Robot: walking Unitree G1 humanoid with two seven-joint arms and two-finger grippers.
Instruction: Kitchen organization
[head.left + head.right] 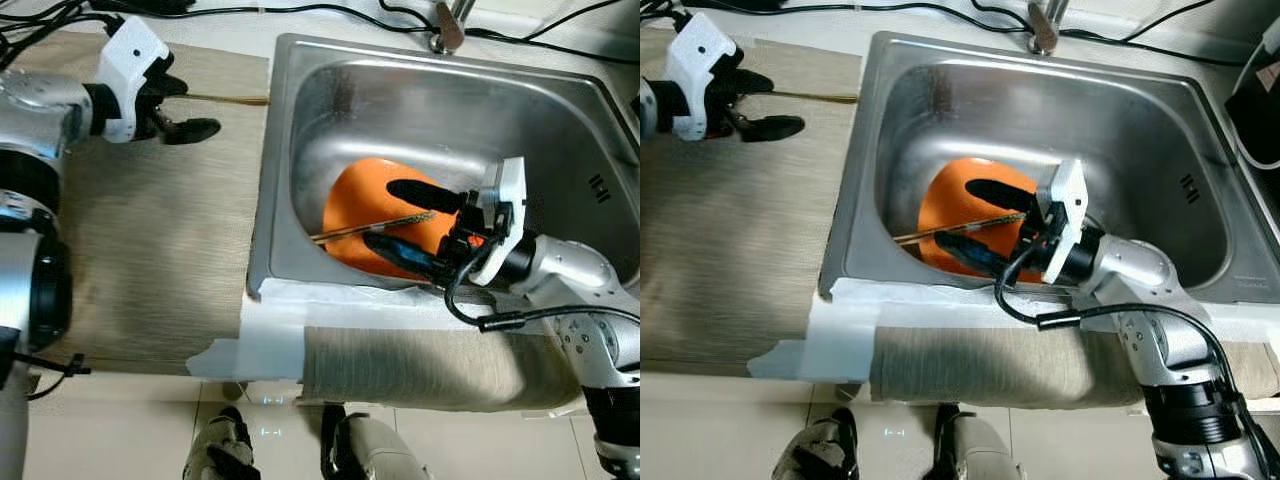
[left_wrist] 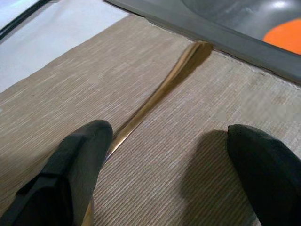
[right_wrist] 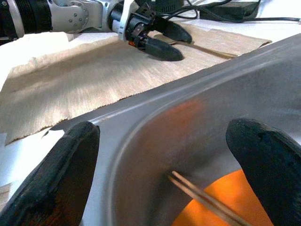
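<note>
Right gripper point(image 1: 408, 222), jaws spread, straddles thin golden chopsticks point(image 1: 372, 227) over the round orange plate point(image 1: 362, 205) in the steel sink point(image 1: 560, 130). Left gripper point(image 1: 188, 108), jaws released, hovers on the mat with a golden utensil point(image 2: 160, 89) running toward 1 o'clock between its fingers.

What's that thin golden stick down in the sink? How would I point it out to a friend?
Start at the steel sink and look down to the orange plate on its bottom. The gold chopsticks lie across that plate, between the open black fingers of the right gripper. A gold utensil lies on the mat, not in the sink.
</note>
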